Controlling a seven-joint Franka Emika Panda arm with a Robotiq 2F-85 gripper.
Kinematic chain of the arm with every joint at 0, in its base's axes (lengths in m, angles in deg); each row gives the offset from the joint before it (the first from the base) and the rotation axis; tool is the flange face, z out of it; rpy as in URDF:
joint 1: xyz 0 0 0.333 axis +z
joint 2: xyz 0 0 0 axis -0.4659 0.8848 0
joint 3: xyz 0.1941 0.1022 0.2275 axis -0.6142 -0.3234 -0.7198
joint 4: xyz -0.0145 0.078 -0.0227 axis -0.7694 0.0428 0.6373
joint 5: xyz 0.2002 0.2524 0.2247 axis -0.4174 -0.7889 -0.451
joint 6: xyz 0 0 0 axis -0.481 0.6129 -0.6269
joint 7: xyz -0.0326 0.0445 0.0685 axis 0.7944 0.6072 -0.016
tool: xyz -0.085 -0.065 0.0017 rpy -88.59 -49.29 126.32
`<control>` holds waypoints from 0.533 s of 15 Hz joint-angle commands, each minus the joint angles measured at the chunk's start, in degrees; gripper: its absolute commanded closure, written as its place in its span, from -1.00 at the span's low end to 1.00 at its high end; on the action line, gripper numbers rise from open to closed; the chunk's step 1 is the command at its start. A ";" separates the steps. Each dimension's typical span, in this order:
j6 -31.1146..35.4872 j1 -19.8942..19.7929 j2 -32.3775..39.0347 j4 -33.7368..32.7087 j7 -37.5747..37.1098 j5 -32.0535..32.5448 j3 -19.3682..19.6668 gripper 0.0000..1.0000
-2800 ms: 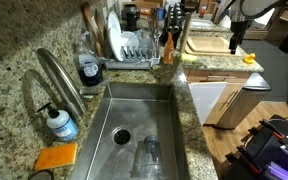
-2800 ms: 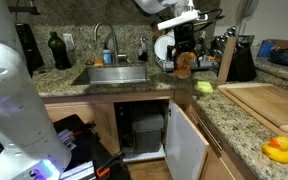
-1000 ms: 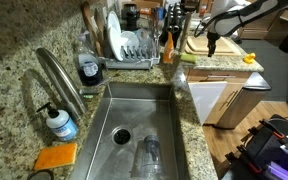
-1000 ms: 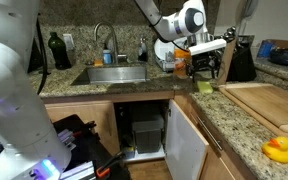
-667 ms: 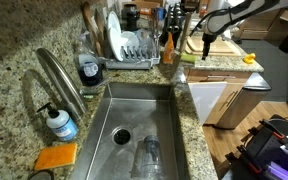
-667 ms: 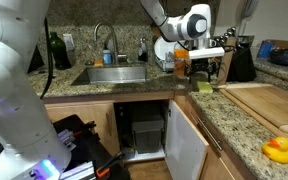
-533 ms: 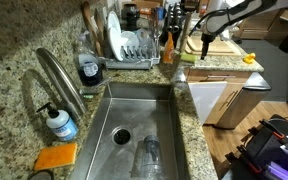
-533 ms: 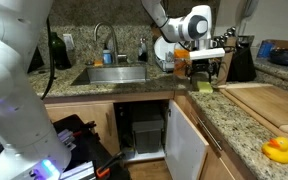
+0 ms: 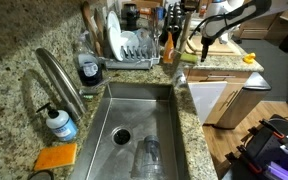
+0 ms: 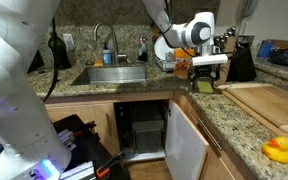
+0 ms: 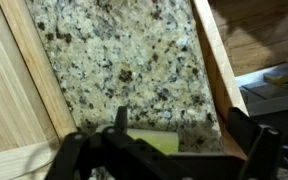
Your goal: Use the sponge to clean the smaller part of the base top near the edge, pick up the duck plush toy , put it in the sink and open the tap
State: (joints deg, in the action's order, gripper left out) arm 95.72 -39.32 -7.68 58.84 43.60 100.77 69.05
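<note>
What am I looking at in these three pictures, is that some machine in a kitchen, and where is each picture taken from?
It is a robot arm with a two-fingered gripper at its end, working above a speckled granite countertop. Two pictures come from cameras standing in the room. An exterior view looks down on the steel sink and its tall curved tap. The third camera sits on the robot's wrist and looks down past the fingers. On the counter are a yellow-green sponge, a wooden cutting board and a small yellow duck toy. The gripper is open, with the sponge just below and between its fingers. It appears to hold nothing yet.
</note>
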 commanded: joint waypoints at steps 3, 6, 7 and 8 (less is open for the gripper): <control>2.93 -0.05 0.46 -0.08 -0.52 0.44 -0.18 -1.00; 7.45 -1.26 3.71 -2.96 -0.61 -2.04 -1.29 -1.00; 7.99 -1.33 4.58 -3.82 -0.39 -2.13 -1.38 -1.00; 7.73 -1.28 5.64 -5.11 -1.38 -2.62 -1.32 -1.00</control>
State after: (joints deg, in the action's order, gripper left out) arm 101.70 -39.41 -6.04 57.94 43.02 99.61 68.73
